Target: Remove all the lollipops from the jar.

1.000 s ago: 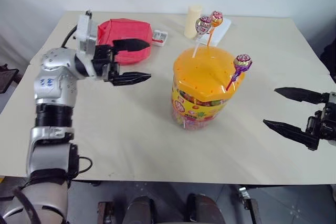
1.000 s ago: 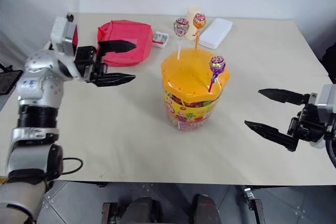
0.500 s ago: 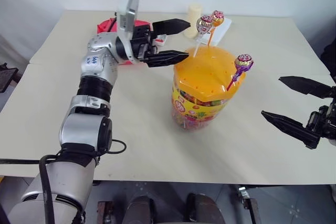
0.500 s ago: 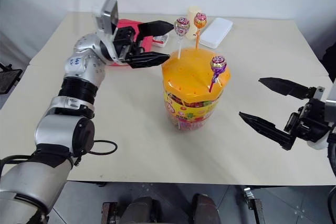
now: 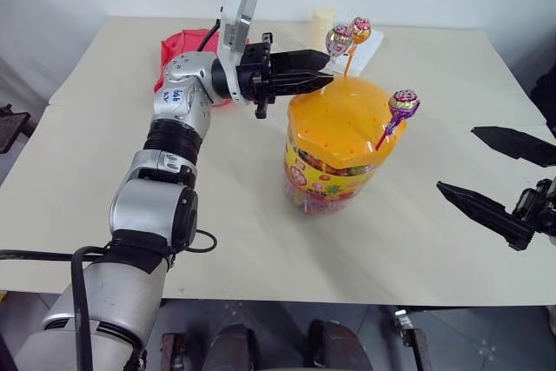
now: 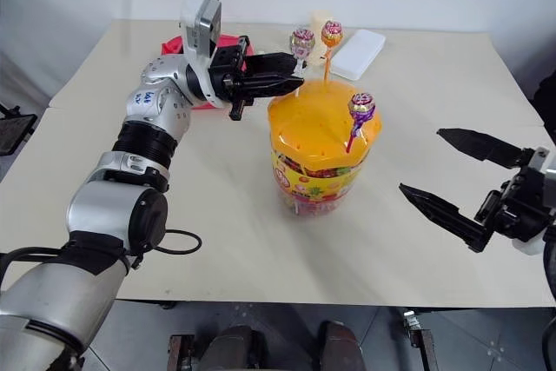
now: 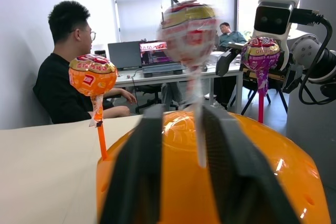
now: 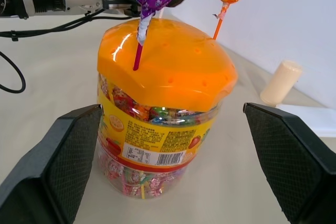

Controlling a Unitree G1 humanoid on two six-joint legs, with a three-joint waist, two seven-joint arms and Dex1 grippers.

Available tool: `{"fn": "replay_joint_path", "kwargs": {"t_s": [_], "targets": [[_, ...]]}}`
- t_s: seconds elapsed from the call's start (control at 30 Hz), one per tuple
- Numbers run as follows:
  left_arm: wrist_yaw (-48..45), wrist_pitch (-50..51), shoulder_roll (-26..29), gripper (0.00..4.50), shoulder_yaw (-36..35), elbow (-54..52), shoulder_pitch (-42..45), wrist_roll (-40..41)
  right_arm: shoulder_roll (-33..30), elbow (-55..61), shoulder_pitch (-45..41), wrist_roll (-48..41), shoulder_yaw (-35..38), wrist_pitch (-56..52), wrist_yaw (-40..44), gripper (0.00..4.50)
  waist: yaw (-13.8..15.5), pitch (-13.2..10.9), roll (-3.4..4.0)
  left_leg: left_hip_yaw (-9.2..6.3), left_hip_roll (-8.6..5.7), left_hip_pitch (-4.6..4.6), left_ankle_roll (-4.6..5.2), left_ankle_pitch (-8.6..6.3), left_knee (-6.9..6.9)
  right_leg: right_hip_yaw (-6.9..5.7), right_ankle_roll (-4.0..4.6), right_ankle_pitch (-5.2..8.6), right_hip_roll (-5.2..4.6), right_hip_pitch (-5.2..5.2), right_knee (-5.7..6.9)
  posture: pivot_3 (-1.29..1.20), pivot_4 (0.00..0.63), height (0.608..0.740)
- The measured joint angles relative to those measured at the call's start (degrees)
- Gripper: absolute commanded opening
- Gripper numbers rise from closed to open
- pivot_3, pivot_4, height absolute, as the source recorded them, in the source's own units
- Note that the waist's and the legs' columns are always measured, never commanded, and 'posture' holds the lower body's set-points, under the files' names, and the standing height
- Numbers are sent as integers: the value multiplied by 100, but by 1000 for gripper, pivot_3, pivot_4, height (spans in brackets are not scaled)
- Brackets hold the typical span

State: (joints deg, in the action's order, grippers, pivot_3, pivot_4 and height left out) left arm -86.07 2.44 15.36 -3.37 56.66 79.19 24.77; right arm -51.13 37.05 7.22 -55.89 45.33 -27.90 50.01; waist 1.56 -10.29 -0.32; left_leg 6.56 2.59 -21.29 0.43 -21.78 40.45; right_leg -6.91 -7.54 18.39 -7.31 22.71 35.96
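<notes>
Three lollipops stand upright with their sticks poked into the holed orange lid of a clear jar (image 5: 334,149) near the middle of a pale table (image 5: 217,223). Nearest, at the right edge of the table, the right gripper (image 5: 502,182) hangs level beside the jar, well apart from it, with its two black fingers spread wide around nothing. On the jar's right rim stands a purple lollipop (image 5: 402,103) on a pink stick, tilted outward. At the lid's far side, the left gripper (image 5: 323,69) reaches across from the left, its fingers drawn close around the white stick of a silver-purple lollipop (image 5: 338,40); the left wrist view shows that stick running up between the two fingers. Just beside it stands an orange lollipop (image 5: 358,29) on an orange stick, untouched. Farther back on the table lie a red pouch (image 5: 174,54) behind the left arm, a cream cylinder (image 5: 321,20) and a flat white box (image 6: 357,53).
</notes>
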Motion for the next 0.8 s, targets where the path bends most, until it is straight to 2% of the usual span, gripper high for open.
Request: {"fn": "replay_joint_path", "kwargs": {"t_s": [0.03,0.53,0.63,0.8], "targets": [[0,3,-3,44,0,-11,0,0,0,0,0,7,0,5,-7,4500,1,0,0,0,0,0,0,0,0,0,0,0,0,0,0,0,150,740],[110,343,59,44,-349,-653,579,188,-43,-231,-364,158,-141,51,124,4500,-7,-4,-7,-2,0,-2,1,0,3,0,0,0,0,0,0,0,150,740],[656,466,233,44,-342,-800,592,28,-113,-399,-524,162,-289,83,336,4500,-9,-4,-7,-4,0,-2,1,0,5,0,0,0,0,0,1,0,150,740],[2267,1817,1057,44,-321,-1597,342,-389,-321,-948,-733,296,-663,226,1078,4500,-29,-4,-6,-7,0,3,1,0,4,2,0,0,0,0,6,0,150,740]]}}
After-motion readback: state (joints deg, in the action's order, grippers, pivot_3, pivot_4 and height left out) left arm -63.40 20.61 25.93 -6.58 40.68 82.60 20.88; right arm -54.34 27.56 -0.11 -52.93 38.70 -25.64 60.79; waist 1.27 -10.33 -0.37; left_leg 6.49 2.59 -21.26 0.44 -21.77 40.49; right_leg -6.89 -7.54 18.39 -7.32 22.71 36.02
